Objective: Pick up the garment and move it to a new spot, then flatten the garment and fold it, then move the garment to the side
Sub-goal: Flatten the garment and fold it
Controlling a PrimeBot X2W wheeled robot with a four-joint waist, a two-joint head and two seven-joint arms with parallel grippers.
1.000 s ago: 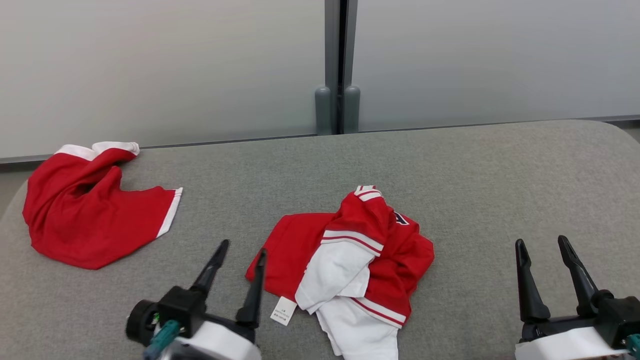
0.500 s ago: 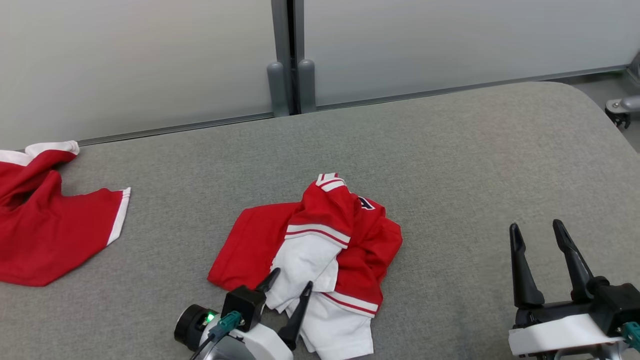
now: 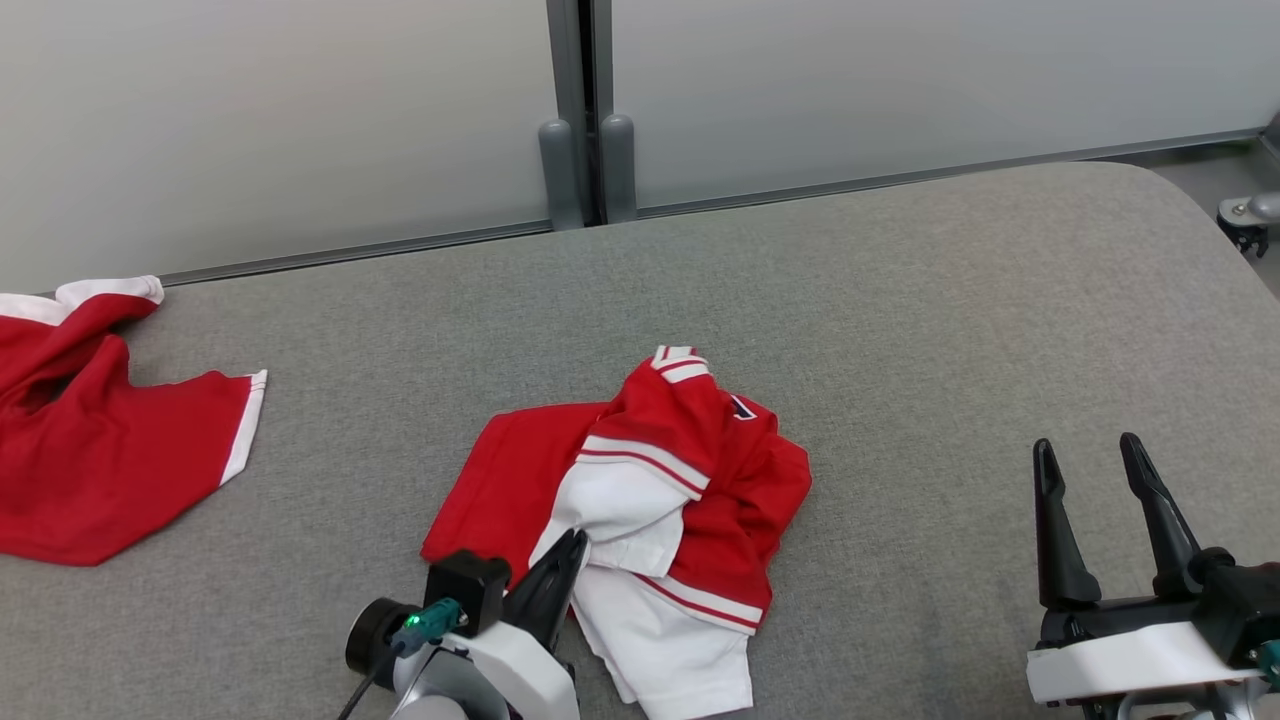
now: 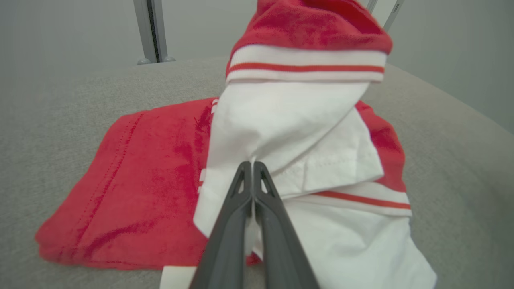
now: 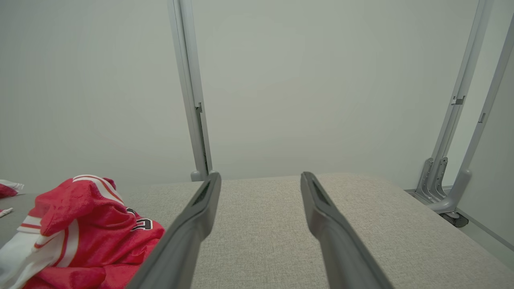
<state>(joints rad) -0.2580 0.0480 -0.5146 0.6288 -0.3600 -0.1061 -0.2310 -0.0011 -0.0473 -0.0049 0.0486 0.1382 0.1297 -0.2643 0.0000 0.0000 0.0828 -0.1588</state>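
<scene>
The garment (image 3: 640, 500) – red w/ white panels & red-white striped trim – is lying crumpled on the grey counter (image 3: 950, 330), near side, a bit left of centre. The left jaws are pressing together, clamped on a white fold at the garment's near-left edge. In the left wrist view the cloth is bunching into a pucker right at the tips, w/ a striped red cuff rising above it. The right jaws are standing wide apart, gripping nothing, hanging over bare counter at near right, well apart from the garment. A 2nd red garment (image 3: 100, 450) w/ white edging is lying spread at the far left, partly running out of the head view. Behind the counter a pale wall (image 3: 250, 130) w/ a grey post (image 3: 580, 110) is standing along the far edge — a caster (image 3: 1245, 215) is showing at far right
</scene>
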